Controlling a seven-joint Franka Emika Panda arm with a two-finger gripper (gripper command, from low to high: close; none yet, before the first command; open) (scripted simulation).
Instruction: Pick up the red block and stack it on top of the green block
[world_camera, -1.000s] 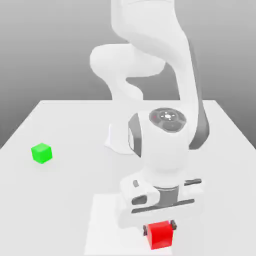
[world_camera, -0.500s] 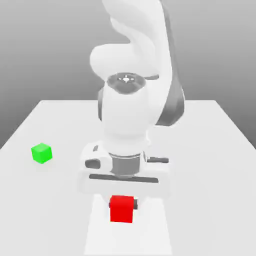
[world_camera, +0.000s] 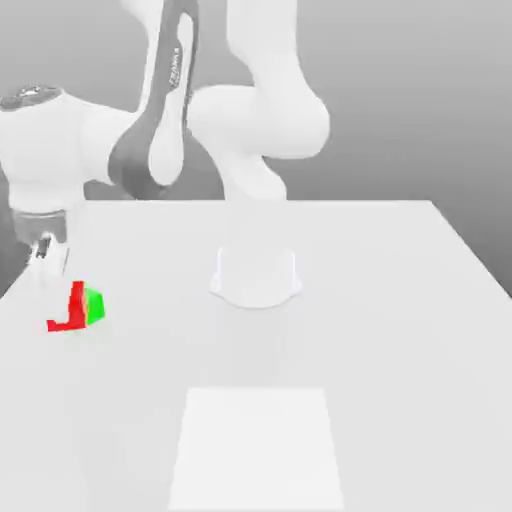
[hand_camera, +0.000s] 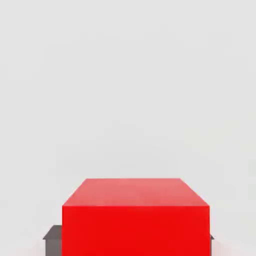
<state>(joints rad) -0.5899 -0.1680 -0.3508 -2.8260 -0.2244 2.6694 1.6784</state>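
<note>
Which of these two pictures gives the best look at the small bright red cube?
The hand view: the small bright red cube looms large there, two plain faces clear, dark fingers at its sides. The exterior view shows it small, overlapping the green cube.

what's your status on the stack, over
Hand shut on red block. Red block beside green block, overlapping it in the exterior view, not stacked yet. Nothing else nearby on table.

A simulated test bench, not a lived-in room: a plain white surface (world_camera: 400, 300) under a featureless grey backdrop, flat shadowless rendering, 1 glossy white robot arm (world_camera: 250, 130) mounted at its middle, and 2 plain unmarked cubes, the red block (hand_camera: 135, 217) and the green block (world_camera: 95, 306).
</note>
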